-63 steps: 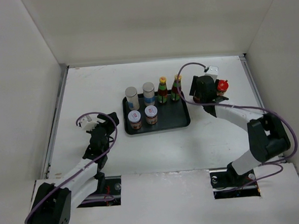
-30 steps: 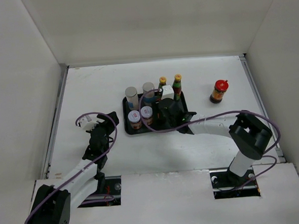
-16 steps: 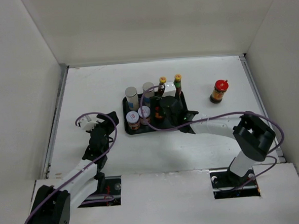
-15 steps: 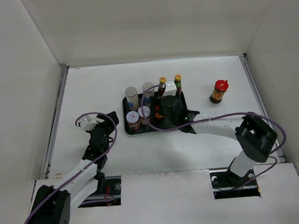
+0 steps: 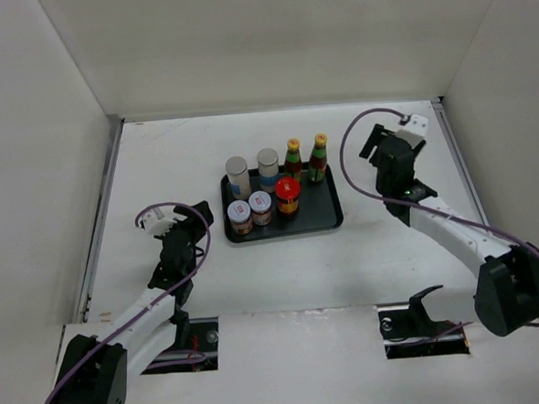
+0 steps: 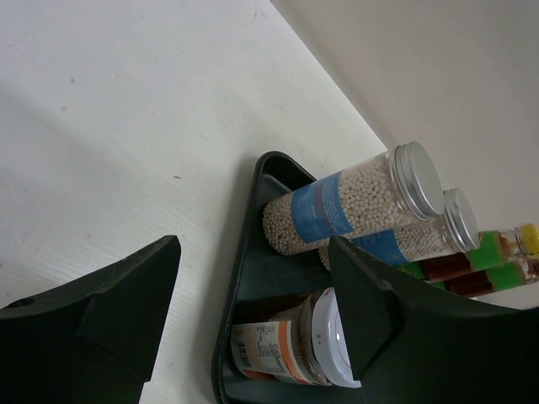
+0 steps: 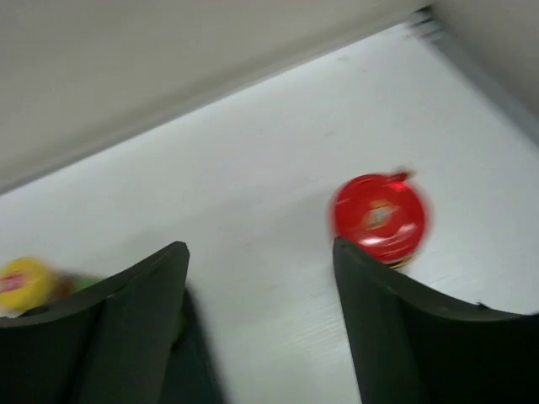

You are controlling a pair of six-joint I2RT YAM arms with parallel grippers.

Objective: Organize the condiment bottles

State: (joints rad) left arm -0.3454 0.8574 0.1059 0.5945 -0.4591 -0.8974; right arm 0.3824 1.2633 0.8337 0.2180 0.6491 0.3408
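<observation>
Sitting in the black tray (image 5: 318, 214) on the bench (image 5: 157, 154) are seven condiment bottles (image 5: 267, 165), while one more red-capped bottle (image 7: 379, 217) sits outside it near the right hand (image 7: 258, 248), which is wide and empty like the left hand (image 6: 253, 252).

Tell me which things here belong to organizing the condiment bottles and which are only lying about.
Job:
two slim yellow-capped green-labelled bottles; two silver-topped blue-banded cylinders; two short white-lidded jars; two squat red-capped bottles, one apart on the white table; black rectangular tray.

Lying about:
nothing.
</observation>
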